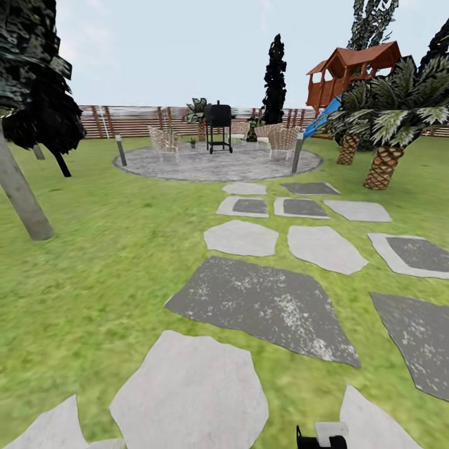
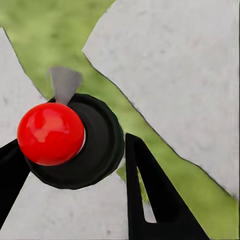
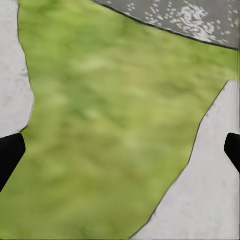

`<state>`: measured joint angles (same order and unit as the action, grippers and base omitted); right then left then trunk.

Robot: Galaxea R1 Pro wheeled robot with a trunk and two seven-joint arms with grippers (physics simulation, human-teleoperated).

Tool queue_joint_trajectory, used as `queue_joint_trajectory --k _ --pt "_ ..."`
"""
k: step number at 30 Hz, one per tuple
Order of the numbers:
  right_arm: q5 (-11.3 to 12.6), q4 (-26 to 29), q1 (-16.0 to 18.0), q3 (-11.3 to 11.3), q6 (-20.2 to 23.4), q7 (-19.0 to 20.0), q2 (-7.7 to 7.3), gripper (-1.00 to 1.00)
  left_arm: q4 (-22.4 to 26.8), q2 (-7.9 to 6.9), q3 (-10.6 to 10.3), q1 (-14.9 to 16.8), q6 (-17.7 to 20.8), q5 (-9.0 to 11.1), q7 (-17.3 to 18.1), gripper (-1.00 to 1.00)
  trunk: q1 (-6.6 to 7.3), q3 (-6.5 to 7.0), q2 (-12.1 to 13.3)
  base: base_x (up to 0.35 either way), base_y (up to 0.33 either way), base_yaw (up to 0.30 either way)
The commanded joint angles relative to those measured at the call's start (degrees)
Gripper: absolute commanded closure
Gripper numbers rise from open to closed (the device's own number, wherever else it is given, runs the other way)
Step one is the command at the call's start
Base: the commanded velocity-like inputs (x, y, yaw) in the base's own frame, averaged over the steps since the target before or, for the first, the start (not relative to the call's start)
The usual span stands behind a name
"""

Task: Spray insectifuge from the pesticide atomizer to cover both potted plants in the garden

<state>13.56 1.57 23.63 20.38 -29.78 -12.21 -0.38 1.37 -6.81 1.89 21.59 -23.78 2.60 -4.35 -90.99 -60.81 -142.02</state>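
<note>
Left gripper (image 2: 75,175): it points down at the ground. Its two black fingers (image 2: 150,195) sit on both sides of the spray bottle.
Left gripper hold: it looks closed around the spray bottle (image 2: 75,142), a round black thing with a red ball on top and a small grey tip.
Under the left gripper: pale stepping stones (image 2: 180,75) with a strip of grass (image 2: 50,35) between them.
Right gripper (image 3: 120,150): it points down too. Its black fingertips (image 3: 9,155) show at the two sides, far apart, with nothing between them.
Under the right gripper: green grass, a pale stone on each side, and a dark speckled stone (image 3: 190,15) past the grass.
Bottom of the head view: a small black and white piece (image 1: 324,435); I cannot tell what part it is.
Garden (image 1: 106,249): a lawn with grey stones leading far ahead to a round paved patio (image 1: 218,163).
On the patio: a black grill (image 1: 219,126) and woven chairs (image 1: 163,141).
Potted plant (image 1: 193,143): a tiny one just beside the grill, far from both grippers, too small to see well.
Behind: a brown slatted fence (image 1: 125,121), palms (image 1: 386,131) and a wooden playhouse (image 1: 349,72).
</note>
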Motion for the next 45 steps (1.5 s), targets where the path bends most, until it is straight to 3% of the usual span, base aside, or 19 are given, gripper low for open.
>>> queue_joint_trajectory --k 1,24,25,28,45 --pt "0.41 0.04 0.01 0.51 -0.09 -0.17 0.04 -1.00 -0.05 0.05 0.14 0.03 -0.22 0.23 0.04 1.00 -0.02 -0.05 -0.02 0.307 -0.176 0.000" --pt "0.39 1.23 0.01 0.32 -0.47 -0.28 -1.04 -1.00 -0.13 0.39 0.04 0.03 -0.22 -0.14 0.04 1.00 -0.02 -0.05 -0.02 0.307 -0.176 0.000" --pt "0.47 1.35 0.01 0.28 -2.57 -0.47 -1.75 -1.00 -0.12 0.39 0.04 0.03 -0.22 -0.18 0.04 1.00 -0.02 -0.05 -0.02 0.306 -0.176 0.000" --pt "0.49 1.18 0.01 0.22 -5.59 -0.54 -1.99 -1.00 -0.12 0.39 0.04 0.03 -0.22 -0.21 0.04 1.00 -0.02 -0.05 -0.02 0.306 -0.176 0.000" --pt "0.37 1.23 0.01 0.44 -6.52 -0.41 -1.86 -1.00 -0.14 0.31 0.04 0.03 -0.22 0.37 0.04 1.00 -0.02 -0.05 -0.02 0.307 -0.176 0.000"
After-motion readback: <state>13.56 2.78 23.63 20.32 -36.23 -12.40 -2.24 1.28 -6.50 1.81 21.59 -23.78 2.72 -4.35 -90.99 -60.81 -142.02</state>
